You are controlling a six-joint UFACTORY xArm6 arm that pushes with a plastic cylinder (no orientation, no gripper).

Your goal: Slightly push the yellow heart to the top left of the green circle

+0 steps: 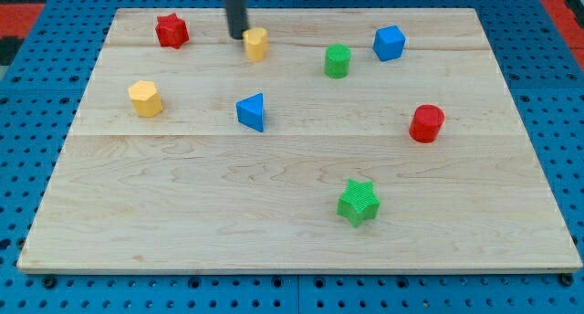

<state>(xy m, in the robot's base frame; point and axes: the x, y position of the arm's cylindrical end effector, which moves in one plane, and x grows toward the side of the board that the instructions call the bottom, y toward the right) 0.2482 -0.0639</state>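
The yellow heart (256, 43) sits near the view's top, left of centre. The green circle (338, 60) stands to its right and slightly lower, with a gap between them. My tip (237, 36) comes down from the view's top and rests right against the yellow heart's left side.
A red star (171, 30) is at the top left. A yellow hexagon (145, 99) is at the left. A blue triangle (251, 111) is near the centre. A blue cube (389, 43) is right of the green circle. A red cylinder (426, 123) is at the right. A green star (359, 202) is at the lower middle.
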